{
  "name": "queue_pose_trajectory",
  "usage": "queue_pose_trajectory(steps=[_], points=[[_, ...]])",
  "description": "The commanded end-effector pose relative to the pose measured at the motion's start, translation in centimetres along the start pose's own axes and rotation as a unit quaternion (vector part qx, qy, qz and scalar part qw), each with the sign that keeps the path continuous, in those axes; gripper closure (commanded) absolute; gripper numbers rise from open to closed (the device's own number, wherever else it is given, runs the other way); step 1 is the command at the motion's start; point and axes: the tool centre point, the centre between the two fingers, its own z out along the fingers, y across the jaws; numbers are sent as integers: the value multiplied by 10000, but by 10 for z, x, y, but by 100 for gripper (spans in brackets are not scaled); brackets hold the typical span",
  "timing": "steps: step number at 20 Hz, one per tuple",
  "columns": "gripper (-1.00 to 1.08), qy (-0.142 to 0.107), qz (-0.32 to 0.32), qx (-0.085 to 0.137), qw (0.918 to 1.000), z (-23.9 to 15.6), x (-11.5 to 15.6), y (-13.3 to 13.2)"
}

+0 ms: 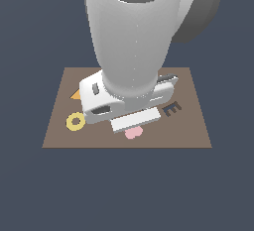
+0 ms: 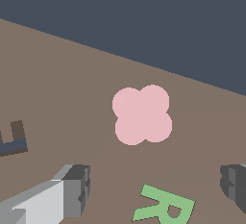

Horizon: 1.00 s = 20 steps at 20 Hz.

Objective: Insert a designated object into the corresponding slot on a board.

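Note:
The pale-pink lobed piece (image 2: 142,115) lies flat on the brown board (image 2: 57,88), close to the board's near edge in the exterior view, where it peeks out (image 1: 133,134) from under the hand. My gripper (image 2: 154,183) hovers just above the board beside the pink piece and is open, with its fingers (image 2: 74,189) spread wide and nothing held. The slot shows in both views; the arm hides much of the board (image 1: 188,131).
A green letter R (image 2: 163,207) lies on the board below the gap between the fingers. A dark letter E cutout (image 1: 172,108) is on the exterior view's right. On that view's left sit a yellow ring (image 1: 75,122) and an orange piece (image 1: 75,95).

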Motion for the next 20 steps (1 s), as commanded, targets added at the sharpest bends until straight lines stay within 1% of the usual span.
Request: queue_pose_trajectory(steps=[1,10,20], points=[[-92,5,-182,13,9998,10,10,0],[-92,2,-528,36,9986,30,31,-2],[-92,0,-569,39,9984,38,33,-3]])
